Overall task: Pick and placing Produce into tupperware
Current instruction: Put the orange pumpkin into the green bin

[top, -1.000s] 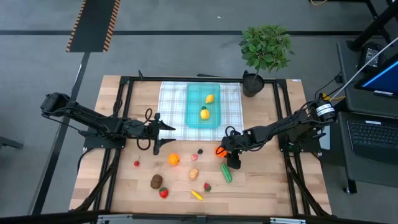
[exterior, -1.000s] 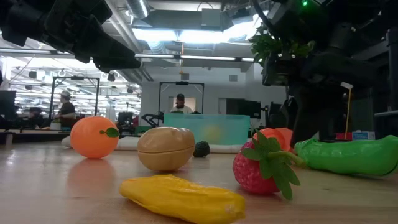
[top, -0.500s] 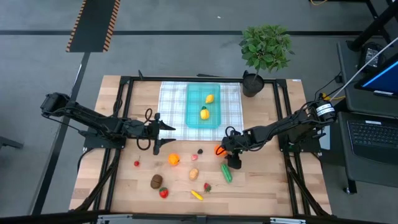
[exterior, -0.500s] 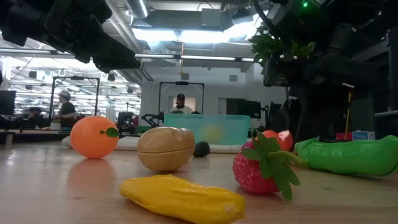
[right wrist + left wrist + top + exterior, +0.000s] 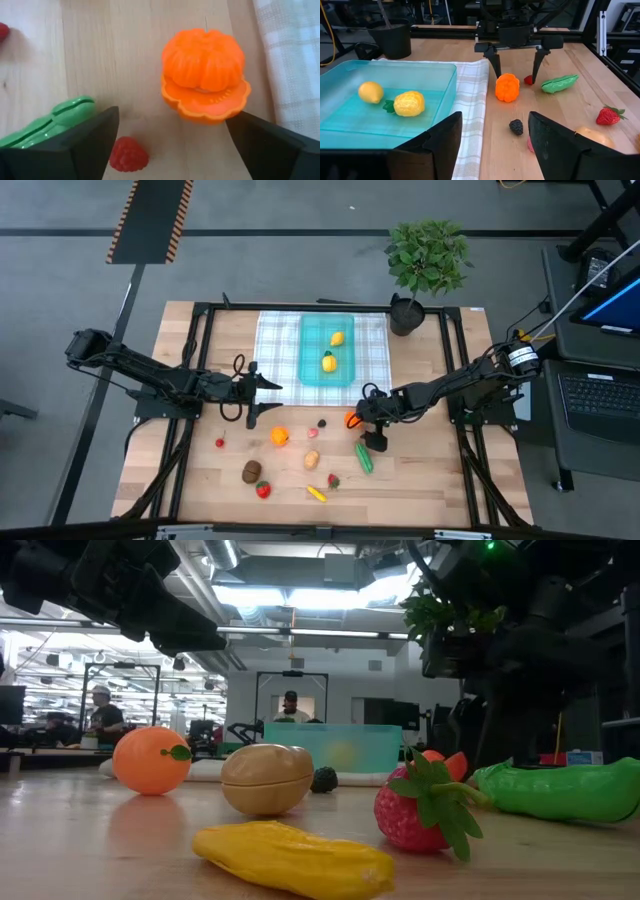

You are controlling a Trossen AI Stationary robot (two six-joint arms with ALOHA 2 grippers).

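High view: the right gripper [image 5: 357, 423] hangs right over the peeled orange [image 5: 351, 420] on the bench [image 5: 200, 490], with the teal tupperware [image 5: 327, 350] well up and across the checked cloth [image 5: 275, 345] from it. Two yellow pieces [image 5: 328, 362] sit in the tub already.
High view, left arm: the left gripper [image 5: 262, 395] waits beside the cloth's edge, fingers part-way apart, nothing in them.
Low view: dark arm above, the green cucumber [image 5: 565, 788] and a strawberry [image 5: 420, 810] up front; the orange [image 5: 440, 762] peeps out behind the strawberry.
Left wrist view: there's the right gripper [image 5: 514, 55] straddling the orange [image 5: 507, 87], fingers wide either side, not touching.
Right wrist view: the orange [image 5: 205, 72] sits between the spread fingers [image 5: 85, 145], a small red berry [image 5: 128, 155] and the cucumber [image 5: 47, 122] just beside one finger.
Doing it well, I'd say: come straight down, centre the orange, close across its round top half, and keep that finger off the berry.
Against a second ago: the fingers have spread noticeably wider; orange and arm barely shifted.
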